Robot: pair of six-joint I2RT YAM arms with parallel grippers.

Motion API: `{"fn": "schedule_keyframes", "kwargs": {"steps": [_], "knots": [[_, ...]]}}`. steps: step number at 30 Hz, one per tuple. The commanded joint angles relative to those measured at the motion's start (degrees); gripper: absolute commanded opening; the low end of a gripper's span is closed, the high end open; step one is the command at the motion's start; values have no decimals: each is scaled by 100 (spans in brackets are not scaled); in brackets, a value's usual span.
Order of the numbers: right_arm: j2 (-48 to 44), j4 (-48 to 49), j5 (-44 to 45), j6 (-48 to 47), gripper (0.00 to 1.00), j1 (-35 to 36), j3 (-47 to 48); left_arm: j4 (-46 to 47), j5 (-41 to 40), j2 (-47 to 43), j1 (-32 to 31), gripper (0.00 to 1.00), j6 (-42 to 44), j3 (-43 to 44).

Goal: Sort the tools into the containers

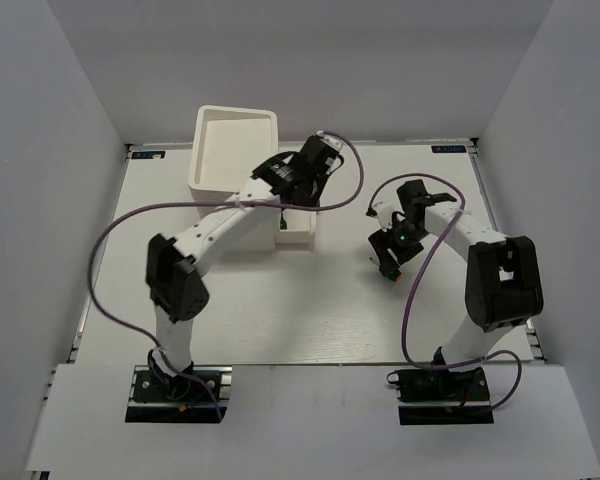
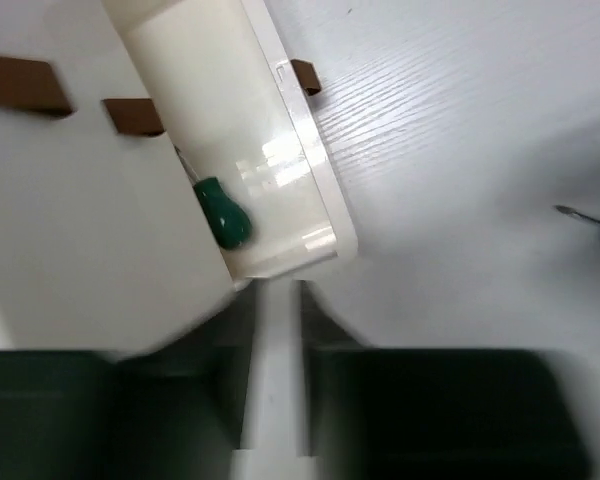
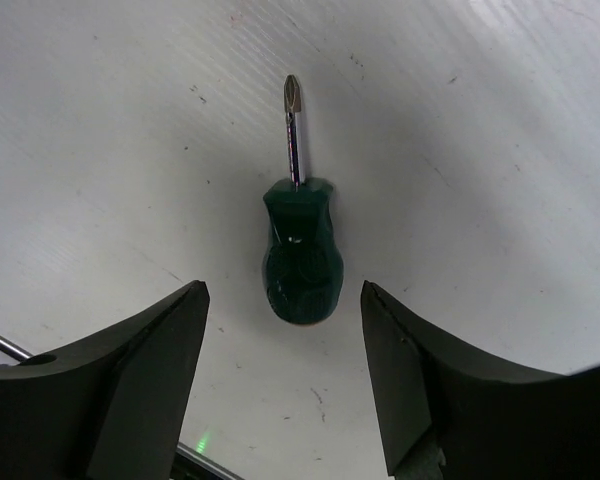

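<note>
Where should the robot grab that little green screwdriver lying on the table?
Its fat green handle, from straight above. The screwdriver lies flat on the table, and the handle is chunky while the metal shaft is thin. The open right hand hangs with one finger on each side of it.

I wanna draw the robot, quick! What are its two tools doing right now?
Left tool: blurry, only slightly open.
Right tool: open, holding nothing, above a green-handled screwdriver.
</note>
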Motion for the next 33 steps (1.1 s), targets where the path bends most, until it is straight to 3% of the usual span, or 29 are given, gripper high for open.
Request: {"fn": "schedule_keyframes", "kwargs": {"steps": [1, 4, 8, 11, 12, 14, 19, 22, 29, 33], "knots": [[150, 153, 384, -145, 68, 177, -17, 342, 117, -1577, -51, 42, -164, -428], [186, 285, 568, -136, 67, 300, -166, 254, -94, -2271, 2, 61, -322, -727], [326, 671, 1157, -39, 58, 537, -412, 201, -517, -3001, 63, 69, -515, -1211], [449, 742, 1378, 84, 37, 634, -430, 123, -973, -3371, 63, 69, -805, -1651], [450, 725, 1369, 127, 19, 634, -439, 122, -1088, -3599, 63, 69, -910, -1756], [415, 646, 1247, 145, 0, 643, -343, -27, -1361, -3811, 116, 69, -1218, -2029], [133, 373, 264, -56, 0, 573, 482, -299, -1782, -4269, 300, 73, -1806, -2661], [396, 189, -738, -23, 0, 599, 1519, -555, -1783, -4392, 389, 76, -2316, -3040], [2099, 39, -1750, 1436, 0, 827, 4443, -564, -1581, -5129, 862, 78, -3240, -3822], [2699, 302, -2180, 2605, 0, 1056, 5194, -712, -1581, -5473, 1074, 80, -3486, -4051]]}}
